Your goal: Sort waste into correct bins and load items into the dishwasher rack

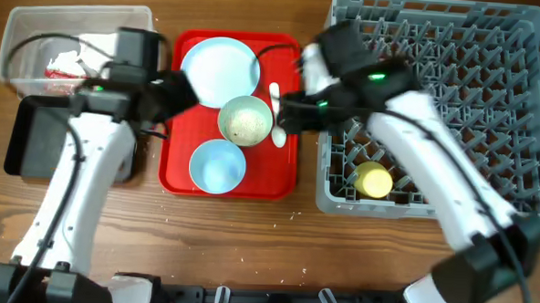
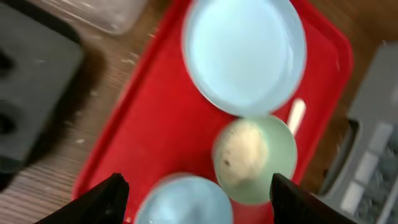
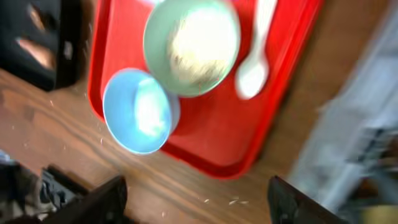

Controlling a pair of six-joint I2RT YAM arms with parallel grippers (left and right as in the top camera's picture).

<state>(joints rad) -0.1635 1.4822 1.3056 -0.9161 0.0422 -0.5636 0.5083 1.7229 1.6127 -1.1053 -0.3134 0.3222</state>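
The white plate (image 1: 221, 67) (image 2: 245, 53), the white bowl (image 1: 246, 120) (image 2: 255, 158) (image 3: 191, 45) with rice stuck inside, the pale blue bowl (image 1: 217, 165) (image 3: 137, 112) and the white spoon (image 1: 279, 134) (image 3: 255, 62) lie on the red serving tray (image 1: 178, 175). The yellow cup (image 1: 374, 181) sits in the grey rack (image 1: 475, 51). My left gripper (image 1: 183, 91) (image 2: 199, 205) is open and empty above the tray's left side, by the white plate. My right gripper (image 1: 285, 116) (image 3: 199, 205) is open and empty by the spoon.
The clear tub (image 1: 38, 23) at the back left holds the red wrapper (image 1: 62, 67) and the white napkin (image 1: 92, 48). The black tray (image 1: 38, 141) (image 3: 37, 37) lies in front of it, with blurred brownish shapes inside. Loose rice grains (image 3: 236, 200) lie on the wood.
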